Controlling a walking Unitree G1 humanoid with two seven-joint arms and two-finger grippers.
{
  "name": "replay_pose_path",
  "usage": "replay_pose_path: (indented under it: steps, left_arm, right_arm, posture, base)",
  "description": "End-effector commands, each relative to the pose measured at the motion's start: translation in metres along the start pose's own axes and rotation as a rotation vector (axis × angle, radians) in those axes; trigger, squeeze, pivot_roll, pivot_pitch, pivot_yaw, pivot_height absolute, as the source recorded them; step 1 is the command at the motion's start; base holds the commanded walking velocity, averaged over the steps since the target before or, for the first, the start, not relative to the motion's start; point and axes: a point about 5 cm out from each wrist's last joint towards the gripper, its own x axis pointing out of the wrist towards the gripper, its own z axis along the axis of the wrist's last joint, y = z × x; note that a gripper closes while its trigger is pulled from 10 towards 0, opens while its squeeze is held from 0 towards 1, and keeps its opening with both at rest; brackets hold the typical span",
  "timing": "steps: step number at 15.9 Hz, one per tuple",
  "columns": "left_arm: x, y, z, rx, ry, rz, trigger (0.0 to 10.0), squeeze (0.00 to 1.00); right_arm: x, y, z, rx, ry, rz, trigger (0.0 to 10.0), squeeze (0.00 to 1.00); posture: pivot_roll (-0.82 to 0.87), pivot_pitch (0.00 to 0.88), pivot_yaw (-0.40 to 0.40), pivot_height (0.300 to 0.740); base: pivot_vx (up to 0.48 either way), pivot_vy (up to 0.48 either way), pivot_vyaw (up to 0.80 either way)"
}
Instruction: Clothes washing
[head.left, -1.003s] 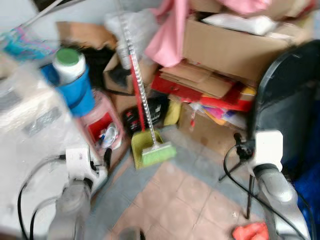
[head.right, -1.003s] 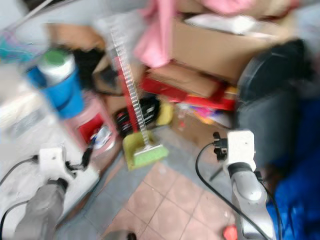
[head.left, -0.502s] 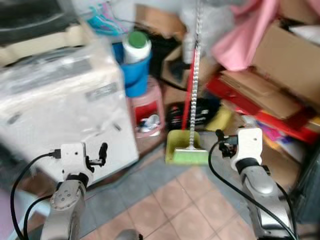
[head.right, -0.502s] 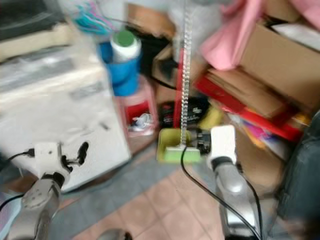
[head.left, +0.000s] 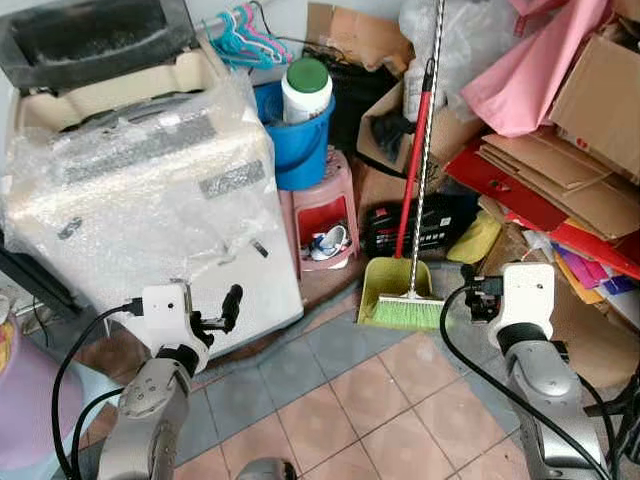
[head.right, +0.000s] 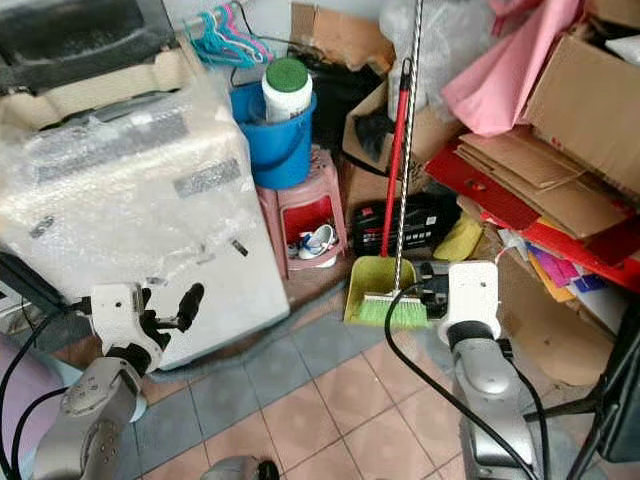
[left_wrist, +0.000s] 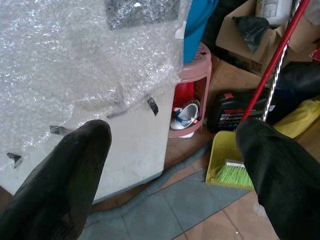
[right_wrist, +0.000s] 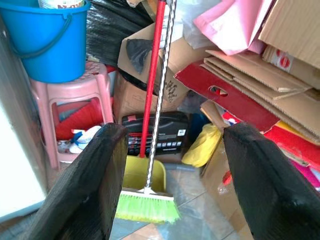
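Hovering with fingers spread and empty, the left end effector (left_wrist: 170, 170) faces the bubble-wrapped washing machine (head.left: 150, 200) just ahead; the right end effector (right_wrist: 172, 165), also spread, faces the broom (head.left: 412, 290). View has swung left, now sharp.

Bubble-wrapped white washing machine (head.left: 150, 210), upright

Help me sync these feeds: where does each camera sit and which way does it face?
Left and right eye views: on the head, looking down at the washing machine and both arms.
Left wrist view: along the open left tool toward the pink stool.
Right wrist view: along the open right tool at the broom.
All share the broom.
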Motion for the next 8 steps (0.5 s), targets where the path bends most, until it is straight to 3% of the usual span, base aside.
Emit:
replay_pose_path:
  steps: [1,5,6,7,8]
  left_arm:
    - [-0.003,0.006,-0.003,0.014,0.019,0.01,10.0,0.0]
    - [-0.007,0.01,-0.003,-0.032,-0.004,0.075,10.0,0.0]
    - [-0.008,0.01,-0.003,0.02,-0.025,0.12,10.0,0.0]
    - [-0.01,0.008,0.007,0.189,-0.132,0.185,10.0,0.0]
    - [-0.013,0.006,0.012,0.211,-0.175,0.193,10.0,0.0]
  right_arm:
    - [0.0,0.0,0.004,0.007,-0.018,-0.001,10.0,0.0]
    - [0.01,0.014,0.006,-0.017,-0.006,0.123,10.0,0.0]
    - [0.013,0.017,0.006,-0.026,-0.005,0.151,10.0,0.0]
    - [0.016,0.016,0.009,-0.049,-0.016,0.133,10.0,0.0]
    - [0.015,0.015,0.009,-0.053,-0.016,0.119,10.0,0.0]
  posture:
    - [-0.06,0.0,0.06,0.74]
    - [0.0,0.0,-0.064,0.74]
    - [0.01,0.0,-0.081,0.74]
    - [0.01,0.0,-0.075,0.74]
    - [0.01,0.0,-0.063,0.74]
  base:
    - [0.0,0.0,0.0]
    - [0.0,0.0,0.0]
    - [0.0,0.0,0.0]
    - [0.0,0.0,0.0]
    - [0.0,0.0,0.0]
